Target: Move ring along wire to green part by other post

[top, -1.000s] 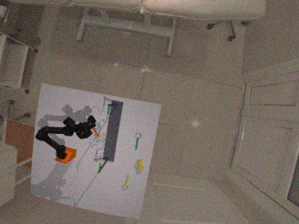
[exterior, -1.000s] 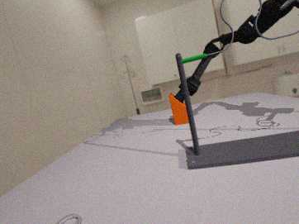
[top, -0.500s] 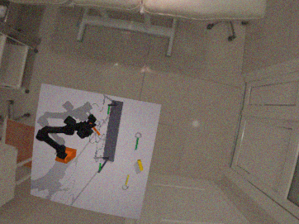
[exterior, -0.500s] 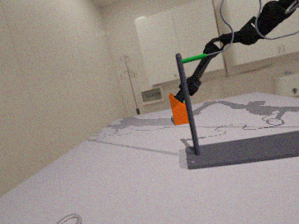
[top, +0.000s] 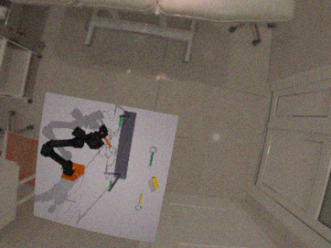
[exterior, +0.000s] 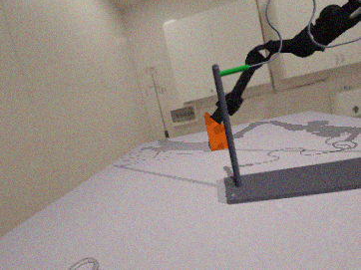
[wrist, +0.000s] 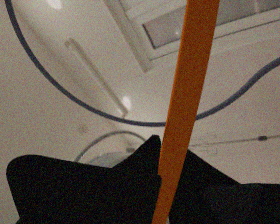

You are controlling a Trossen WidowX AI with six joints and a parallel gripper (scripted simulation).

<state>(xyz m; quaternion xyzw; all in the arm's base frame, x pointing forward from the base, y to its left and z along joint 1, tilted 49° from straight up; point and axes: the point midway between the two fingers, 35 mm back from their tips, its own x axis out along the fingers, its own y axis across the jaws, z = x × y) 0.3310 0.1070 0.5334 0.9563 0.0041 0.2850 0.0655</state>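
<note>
My gripper [top: 104, 135] [wrist: 160, 142] is shut on the orange handle [top: 108, 142] [wrist: 193, 65], which runs up out of the wrist view's top edge. The ring is not in the wrist view, and I cannot make it out in the top view. The bluish-grey wire [exterior: 267, 11] [wrist: 55, 87] makes a large loop in the exterior view; in the wrist view it curves across behind the handle. Whether it touches the handle is unclear. One green part [top: 121, 122] is at the base's upper end, the other green part [top: 111, 183] at its lower end. One post [exterior: 227, 126] with a green part [exterior: 234, 71] shows in the exterior view.
The long dark base [top: 125, 147] [exterior: 299, 180] lies right of the arm. Beyond it lie a green-handled ring [top: 151, 159], a yellow block [top: 154, 182] and a yellow-handled ring [top: 141, 199]. An orange block [top: 79, 171] [exterior: 217, 139] is at the arm's foot.
</note>
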